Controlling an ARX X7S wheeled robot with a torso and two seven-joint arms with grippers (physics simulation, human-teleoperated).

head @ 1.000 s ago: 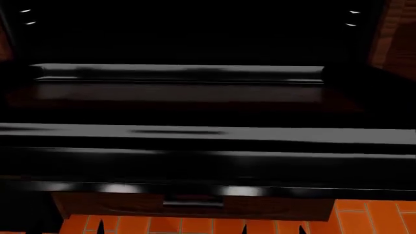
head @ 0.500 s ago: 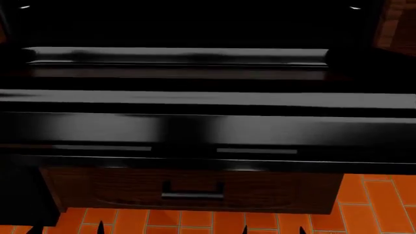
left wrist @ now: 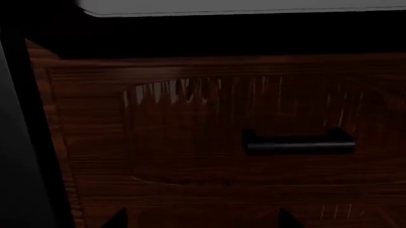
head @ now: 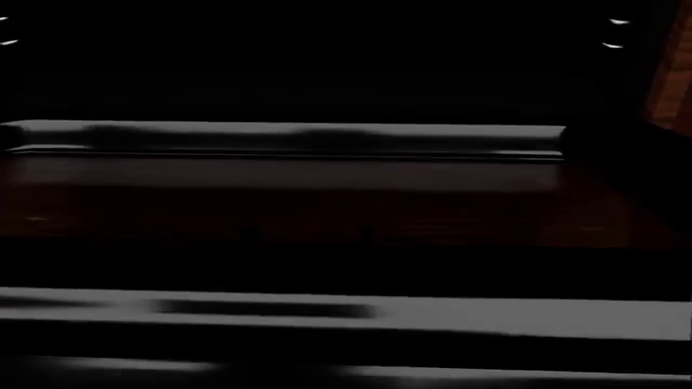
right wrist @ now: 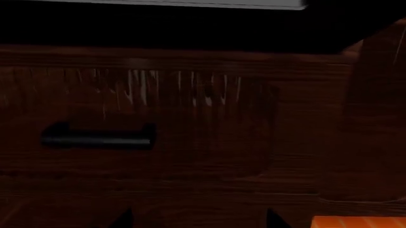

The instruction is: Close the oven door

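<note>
The oven door (head: 324, 203) fills the head view as a wide glossy black panel lying open and flat, its dark glass tinted brown. A long grey bar (head: 281, 138) runs across its far side and a grey glossy band (head: 454, 314) along its near edge. Neither gripper shows in the head view. My left gripper (left wrist: 201, 221) is open below the door, its fingertips (left wrist: 117, 219) spread wide in front of the wooden drawer front (left wrist: 190, 142). My right gripper (right wrist: 198, 221) is open too, facing the same drawer front (right wrist: 209, 142). A pale strip of the door's edge (left wrist: 254, 5) (right wrist: 178, 2) lies above the drawer.
The drawer's short dark handle (left wrist: 298, 142) (right wrist: 98, 137) sits between the two grippers' lines of sight. An orange tiled floor (right wrist: 358, 222) shows under the drawer's corner. A brick wall (head: 676, 73) stands at the right. A dark upright panel (left wrist: 19, 142) borders the drawer.
The head view has shifted: the door's bar and near edge sit lower in the frame, and the drawer, orange floor and fingertip points have dropped out of sight.
</note>
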